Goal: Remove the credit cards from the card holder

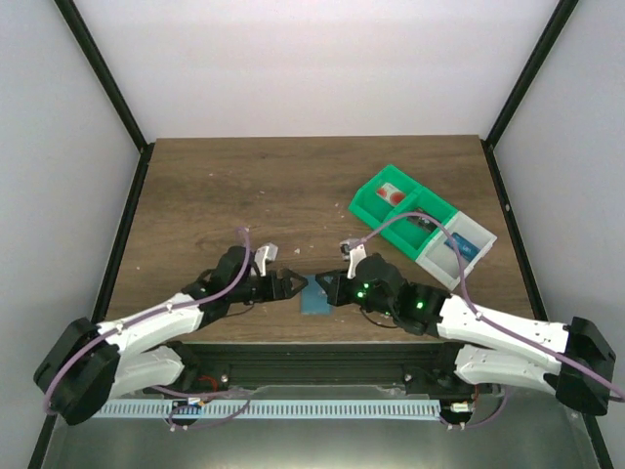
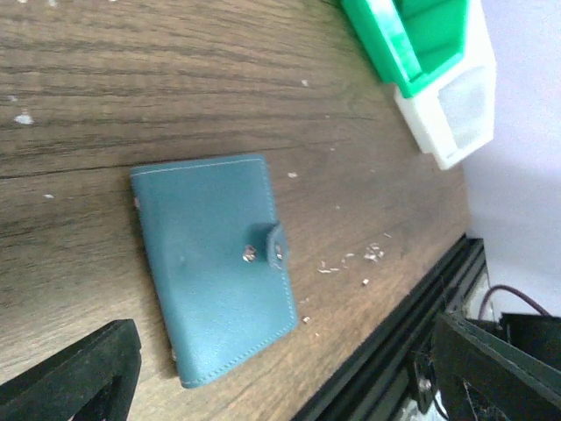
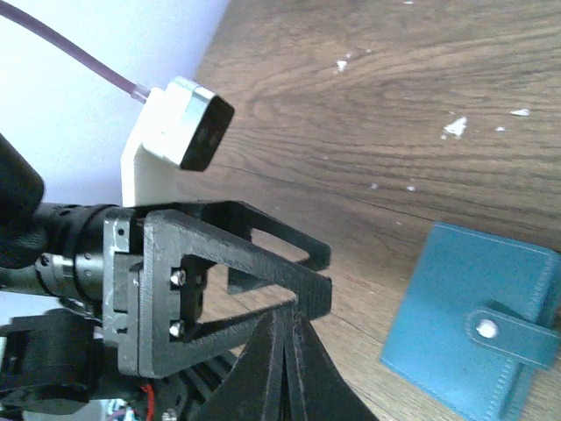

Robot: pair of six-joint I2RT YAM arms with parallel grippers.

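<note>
Near the front edge of the table [image 1: 215, 195], the left gripper [image 1: 289, 284] has its fingers spread wide, just left of the blue card holder [image 2: 215, 267]. The holder lies flat and folded, its snap strap unfastened. The right gripper [image 1: 329, 287], fingers pressed together, sits at the holder's right side, and green and white bins [image 1: 366, 207] stand further right.

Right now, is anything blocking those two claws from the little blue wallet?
Nothing visible. The card holder lies flat between the left claw and right claw, with only bare table on either side. Its snap strap is unfastened, but no cards show.
</note>
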